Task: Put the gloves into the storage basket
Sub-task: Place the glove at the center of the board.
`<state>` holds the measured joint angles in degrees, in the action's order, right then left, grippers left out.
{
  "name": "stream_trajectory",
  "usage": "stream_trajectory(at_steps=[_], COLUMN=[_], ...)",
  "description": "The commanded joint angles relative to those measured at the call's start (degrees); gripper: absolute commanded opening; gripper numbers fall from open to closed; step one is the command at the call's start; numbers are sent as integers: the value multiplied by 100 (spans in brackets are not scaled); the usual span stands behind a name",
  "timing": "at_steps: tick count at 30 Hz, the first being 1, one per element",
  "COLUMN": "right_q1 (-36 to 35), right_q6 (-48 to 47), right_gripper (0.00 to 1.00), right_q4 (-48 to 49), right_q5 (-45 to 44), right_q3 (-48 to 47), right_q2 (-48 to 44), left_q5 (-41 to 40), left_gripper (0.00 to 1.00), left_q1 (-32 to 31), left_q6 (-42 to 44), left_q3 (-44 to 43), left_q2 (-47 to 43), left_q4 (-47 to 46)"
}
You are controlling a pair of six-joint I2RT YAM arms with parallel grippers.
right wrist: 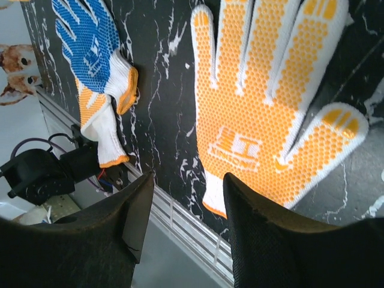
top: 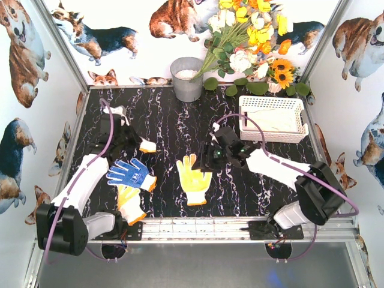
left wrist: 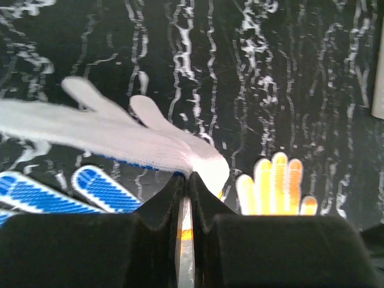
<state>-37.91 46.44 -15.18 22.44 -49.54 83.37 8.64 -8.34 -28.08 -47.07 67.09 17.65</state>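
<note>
1. The left gripper (left wrist: 186, 177) is pinched shut on a white glove (left wrist: 120, 135), at the table's left.
2. The right gripper (right wrist: 187, 186) is spread wide over the yellow-palmed glove (right wrist: 270, 108), close to the near edge.
3. The blue-palmed glove (top: 129, 173) lies near left.
4. The storage basket (top: 273, 135) sits far right, with the right arm before it.

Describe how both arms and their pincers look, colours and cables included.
The left arm and right arm: white shells on the long links, black joint housings and bases, a purple cable looping along each. The left pincer and right pincer: matte black, blocky fingers.
</note>
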Motion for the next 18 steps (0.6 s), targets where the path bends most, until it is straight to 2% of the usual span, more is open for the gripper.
stream_trajectory(at_steps=[1,5,7,9,11,14,18], right_q1=[-23,-23,-23,-23,-23,-23,-23], right_q6=[28,92,102,87,70,50,67], right_gripper=[52,53,53,53,54,55,55], right_q4=[109,100,52,-47,-169,-319,-521], right_q5=[-127,-158,-172,-213,-289,-408,-530], right_q3=[303,481,505,515,522,577,675], right_q2=[-417,-608,-734,-898,-1093,-1417,-1859], left_q5=[-517,5,91,260,415,494,578], left_gripper=[0,0,5,30,51,66,76], left_q1=[136,138,146,186,216,261,258], left_q6=[561,557,558,558,598,638,623], left_q3=[-56,66,122,112,58,-138,-614], left_q2=[-50,307,475,608,720,986,1444], left_q4=[649,342,175,35,-99,-232,-52])
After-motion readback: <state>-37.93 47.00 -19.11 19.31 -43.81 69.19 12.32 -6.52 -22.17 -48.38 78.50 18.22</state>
